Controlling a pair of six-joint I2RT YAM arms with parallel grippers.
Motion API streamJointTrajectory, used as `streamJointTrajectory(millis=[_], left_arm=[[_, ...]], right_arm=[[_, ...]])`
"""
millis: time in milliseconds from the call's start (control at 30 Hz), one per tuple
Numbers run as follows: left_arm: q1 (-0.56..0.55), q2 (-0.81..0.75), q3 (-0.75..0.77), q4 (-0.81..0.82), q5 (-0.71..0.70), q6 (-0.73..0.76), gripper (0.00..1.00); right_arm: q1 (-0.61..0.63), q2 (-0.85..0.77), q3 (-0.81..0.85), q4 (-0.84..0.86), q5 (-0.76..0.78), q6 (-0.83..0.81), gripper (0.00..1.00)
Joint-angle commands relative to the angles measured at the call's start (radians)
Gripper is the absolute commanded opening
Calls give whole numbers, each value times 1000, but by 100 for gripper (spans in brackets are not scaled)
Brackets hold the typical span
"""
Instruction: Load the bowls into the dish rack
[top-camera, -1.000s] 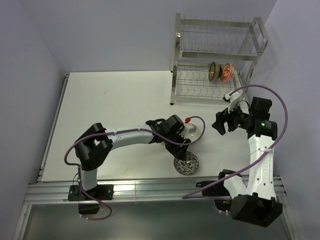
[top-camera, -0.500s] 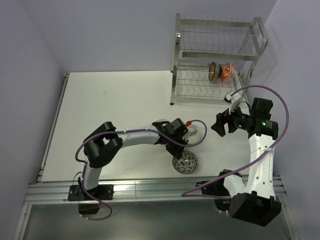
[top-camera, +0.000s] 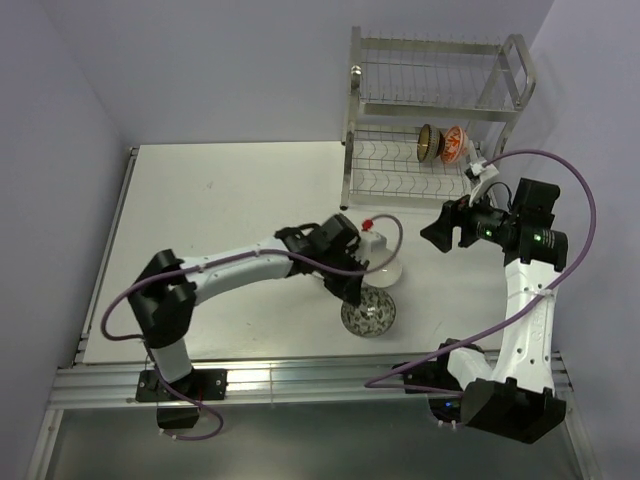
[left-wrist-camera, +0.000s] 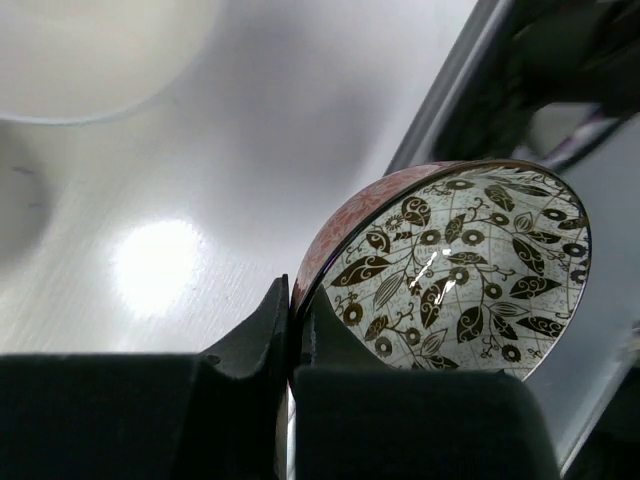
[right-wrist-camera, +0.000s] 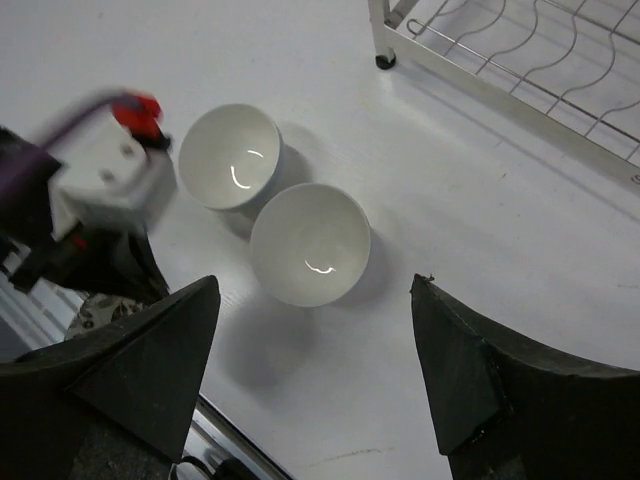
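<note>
My left gripper is shut on the rim of the grey-white patterned bowl, which stands tilted by the table's near edge. Two plain white bowls sit side by side on the table; the top view shows only one white bowl, the other lies under the left wrist. My right gripper hangs open above the table, right of the white bowls, holding nothing. The dish rack stands at the back right, with the dark brown bowl and the orange-red bowl upright in its lower tier.
The table's near edge is a metal rail, just below the patterned bowl. The rack's lower wire shelf and foot show at the right wrist view's upper right. The left arm's white wrist camera sits close to the white bowls.
The left gripper has shut on the patterned bowl's rim, and the bowl now stands tilted. The left arm has risen a little. The right gripper has risen a little, staying open.
</note>
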Motion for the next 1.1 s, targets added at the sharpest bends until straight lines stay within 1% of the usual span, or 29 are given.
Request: streamJointTrajectory(millis=[0,33,100,167,200,233,267,300,333,367,400,433,500,567,600,633,700,767,800,833,933,1067], left_arm=[[129,-136,38,16,68,-64,0],[184,-161,48,14,53,-72,0],[225,-176,64,-1,16,-75,0],[251,-182,99,-21,-57,-58,0],[255,-185,107,-24,-71,-56,0],[261,-191,102,-15,-79,-58,0],[277,-196,99,-3,-87,-62,0],[286,-198,101,-1,-100,-66,0],[307,-199,108,-3,-97,-67,0],[321,-202,111,-4,-97,-76,0],[335,-205,116,-4,-102,-84,0],[350,-217,117,4,-110,-90,0],[387,-225,125,5,-122,-110,0],[407,-227,140,-3,-156,-127,0],[412,-224,145,-4,-166,-134,0],[415,-222,151,-4,-176,-144,0],[416,-216,157,-3,-176,-147,0],[415,-205,168,-4,-186,-145,0],[415,-204,170,-3,-189,-145,0],[415,-204,170,-1,-194,-144,0],[415,-204,168,1,-205,-144,1],[415,-215,167,4,-188,-142,0]], right_arm=[[-4,41,71,58,-50,126,84],[-3,66,94,58,-60,149,83],[3,82,111,90,-84,181,82],[49,73,109,142,-74,255,82],[80,68,105,212,-39,284,82],[167,62,97,245,-9,328,82],[219,56,94,276,19,347,82],[271,58,91,326,78,365,82],[366,59,80,351,105,405,82],[400,62,69,375,145,433,81],[427,59,54,435,172,460,81],[445,55,13,469,212,524,80],[485,32,-30,570,274,588,76],[523,30,-56,605,396,631,73],[580,47,-58,630,453,648,72],[609,60,-53,639,502,683,72],[666,96,-40,643,515,704,71],[712,163,15,597,560,682,70],[753,183,32,546,565,672,70],[767,215,52,528,576,659,70],[809,235,52,506,630,649,69],[846,268,46,491,703,683,67]])
